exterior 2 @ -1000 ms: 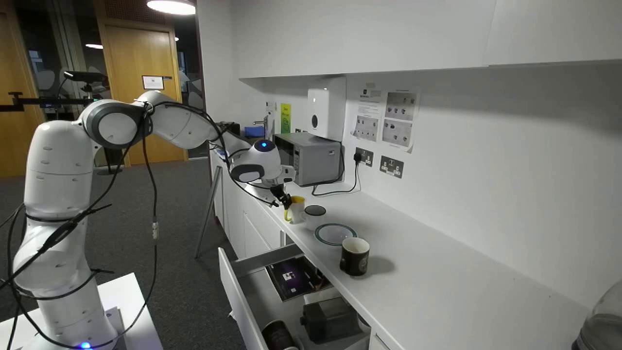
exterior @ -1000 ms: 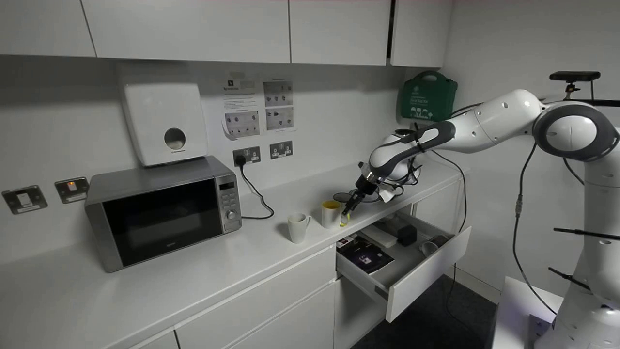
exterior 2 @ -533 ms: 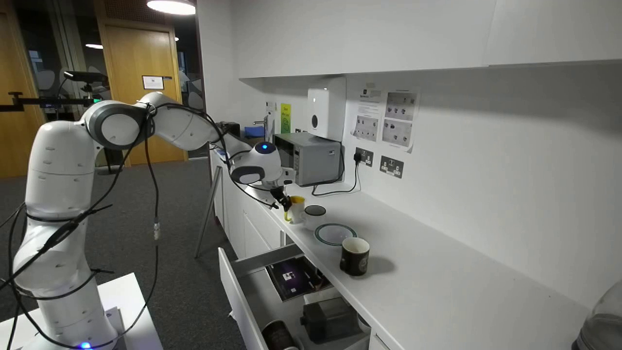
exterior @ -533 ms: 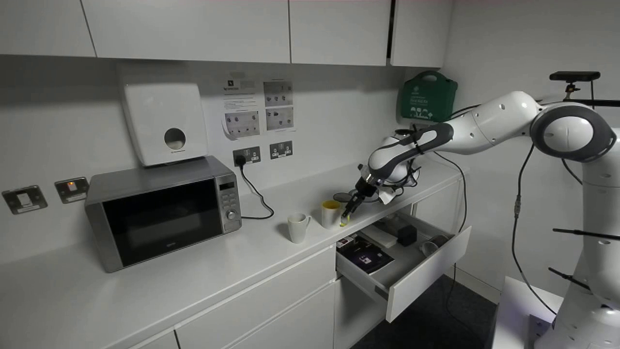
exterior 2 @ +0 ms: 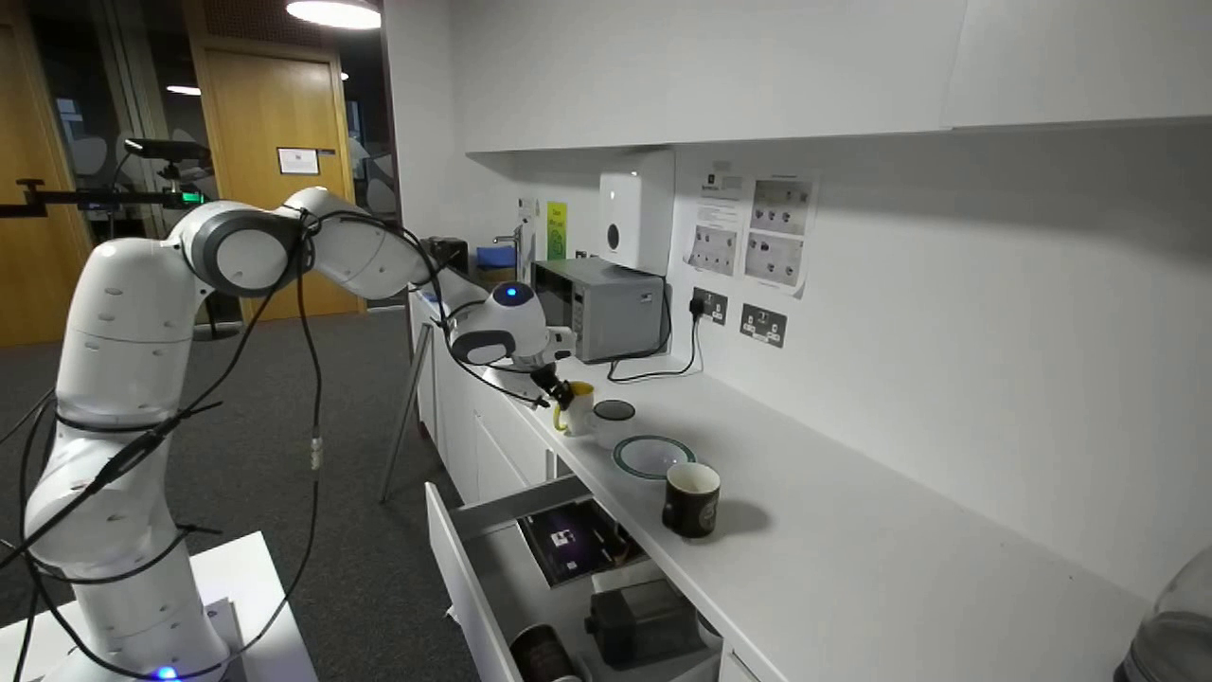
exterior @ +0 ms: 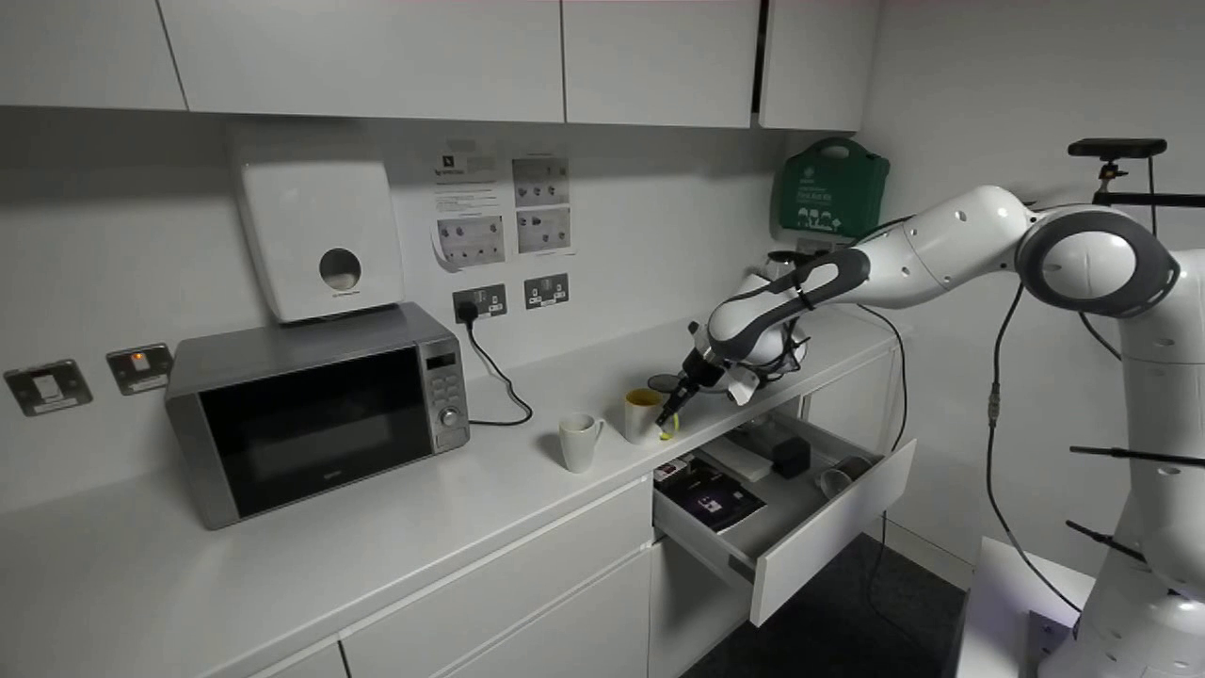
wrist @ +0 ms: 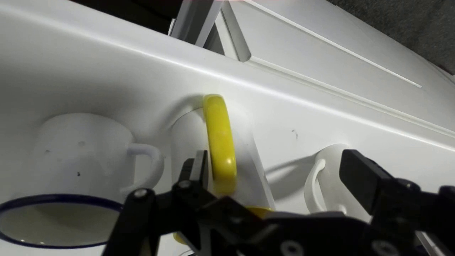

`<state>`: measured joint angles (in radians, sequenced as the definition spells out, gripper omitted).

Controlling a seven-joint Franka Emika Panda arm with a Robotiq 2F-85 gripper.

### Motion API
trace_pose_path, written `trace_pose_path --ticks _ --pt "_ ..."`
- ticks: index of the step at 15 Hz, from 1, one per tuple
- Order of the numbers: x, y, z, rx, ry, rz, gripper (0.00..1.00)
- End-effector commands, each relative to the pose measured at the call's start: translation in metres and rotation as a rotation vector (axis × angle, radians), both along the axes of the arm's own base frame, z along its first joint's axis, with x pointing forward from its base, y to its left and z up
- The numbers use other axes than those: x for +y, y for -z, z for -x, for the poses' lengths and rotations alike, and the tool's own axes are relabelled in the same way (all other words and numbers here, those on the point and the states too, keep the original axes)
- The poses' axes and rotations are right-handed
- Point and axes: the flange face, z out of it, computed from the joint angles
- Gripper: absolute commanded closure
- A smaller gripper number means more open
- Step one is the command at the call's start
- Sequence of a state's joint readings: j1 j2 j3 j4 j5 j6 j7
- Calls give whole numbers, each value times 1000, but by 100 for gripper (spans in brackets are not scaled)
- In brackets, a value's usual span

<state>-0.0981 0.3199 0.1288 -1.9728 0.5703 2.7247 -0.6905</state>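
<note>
The yellow-handled mug [exterior: 643,419] stands upright on the counter [exterior: 282,565] near its front edge, the yellow handle [wrist: 219,138] turned that way. My gripper [wrist: 275,163] is spread wide: the wrist view puts the handle between my fingers [wrist: 366,181], just beside one of them; I cannot tell whether they touch. Both exterior views hide that gap. To one side is a blue-rimmed mug [wrist: 74,169], its rim merely dark in an exterior view; to the other, a plain white mug [exterior: 577,443], seen in the wrist view and an exterior view. Farther along, an exterior view gives me a green-rimmed bowl [exterior 2: 653,457] and a black mug [exterior 2: 691,504]. Below, both exterior views show the pulled-out drawer [exterior: 833,532]; the wrist view catches part.
</note>
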Motion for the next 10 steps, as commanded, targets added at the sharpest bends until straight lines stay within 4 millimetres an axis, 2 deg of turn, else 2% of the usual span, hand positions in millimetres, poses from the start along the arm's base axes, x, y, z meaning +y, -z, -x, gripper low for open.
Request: trace_pose_path --ticks 1,3,5,10 --pt "-7 -1 -9 -52 -19 21 0" --pt "-8 1 -9 -46 -19 21 0" --pt "-8 2 -9 -41 -18 19 26" --pt "-11 3 -9 -38 -18 22 64"
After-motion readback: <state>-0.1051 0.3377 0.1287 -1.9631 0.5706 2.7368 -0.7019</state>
